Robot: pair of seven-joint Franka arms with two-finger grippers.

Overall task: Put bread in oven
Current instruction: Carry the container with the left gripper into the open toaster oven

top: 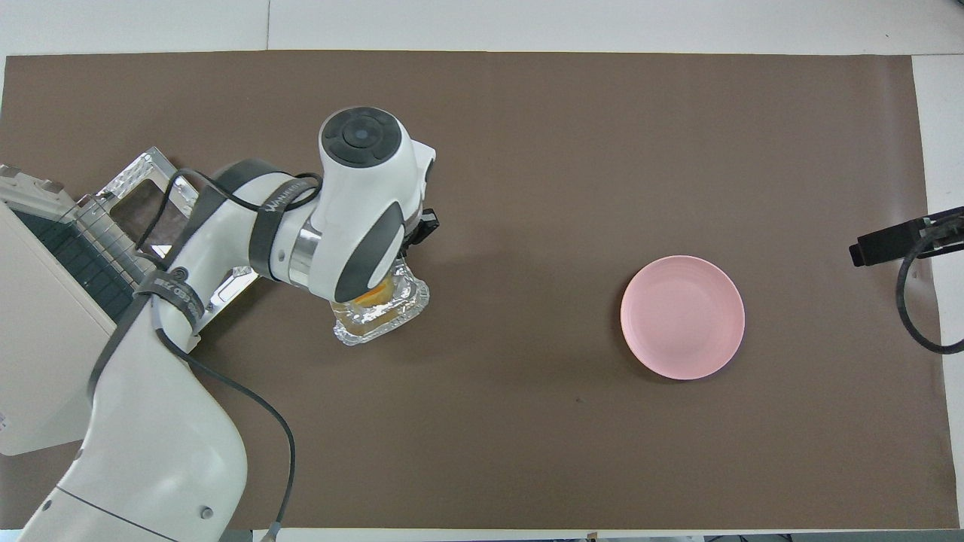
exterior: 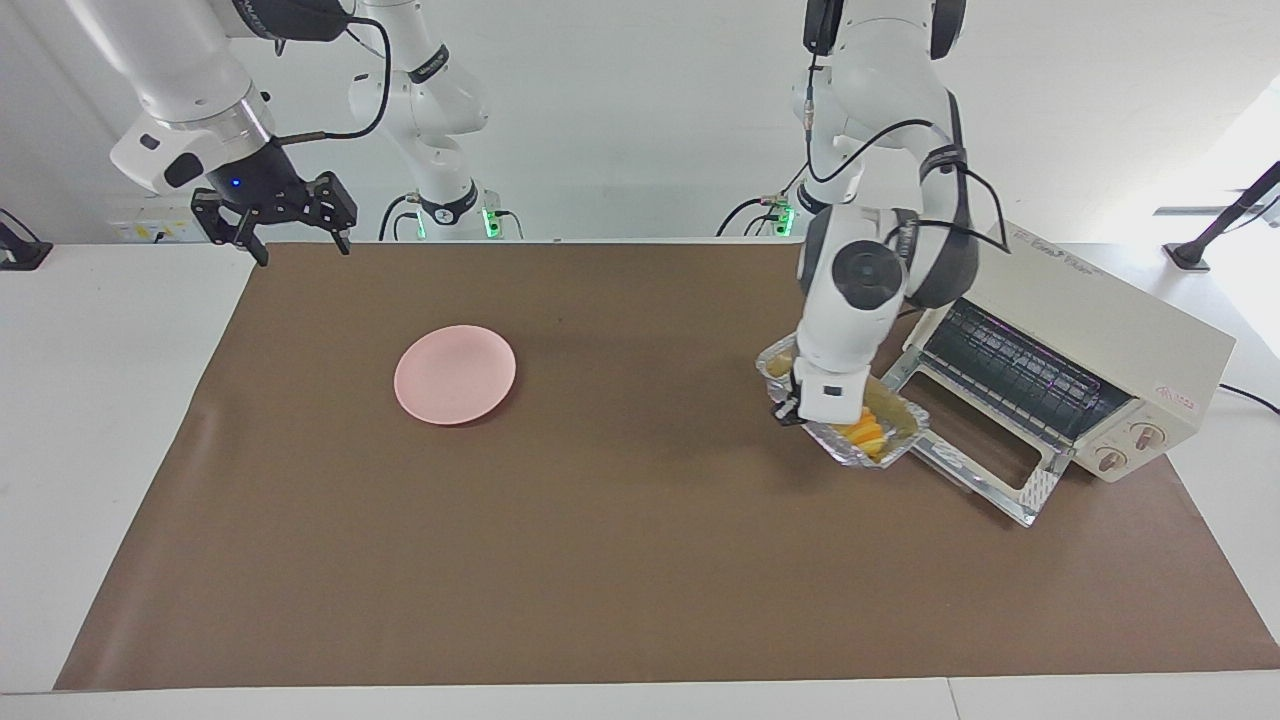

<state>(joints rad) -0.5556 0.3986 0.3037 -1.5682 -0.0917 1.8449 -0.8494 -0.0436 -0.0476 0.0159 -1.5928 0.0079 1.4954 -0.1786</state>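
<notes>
The bread is a small golden yellow-orange loaf, its crosswise ridges showing as a few bright slices, and it lies in a crinkled silver foil tray held up above the brown mat of the table, just in front of the oven. Most of the loaf is hidden under the left arm's wrist; only one end shows. The left end effector is at the tray's edge, over the loaf, and its fingers are pinching that edge. The oven is a boxy cream-white thing at the left arm's end of the table, its glass door dropped open flat and the wire rack visible inside, two round knobs on its front. A round pink plate sits bare, well apart, toward the right arm's end. The right end effector waits up in the air over the mat's edge, fingers spread.
</notes>
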